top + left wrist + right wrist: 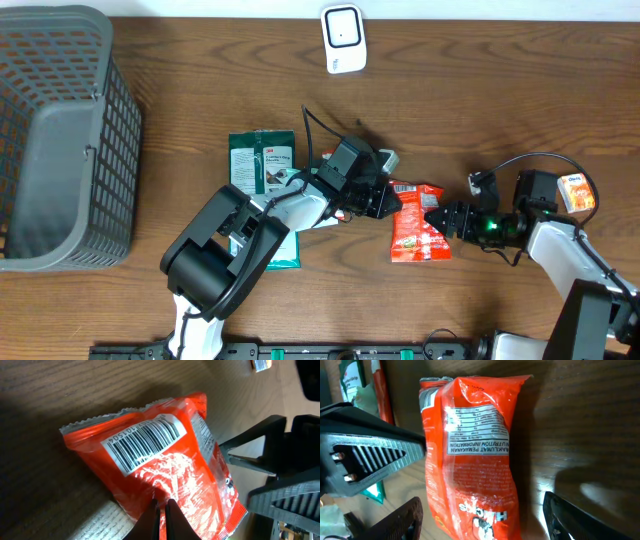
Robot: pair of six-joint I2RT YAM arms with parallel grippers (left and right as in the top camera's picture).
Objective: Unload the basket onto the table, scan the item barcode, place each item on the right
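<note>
1 pkt (170,455), L pincer (162,506) nips, R (482,500) open

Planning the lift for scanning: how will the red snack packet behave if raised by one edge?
Likely floppy: the red snack packet is thin crinkled film, so it may droop from the left gripper. Probably light, looking puffy. Glossy film could slip.

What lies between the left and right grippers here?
The red snack bag, seen overhead; the left gripper pinches its edge, the right gripper stands open.
</note>
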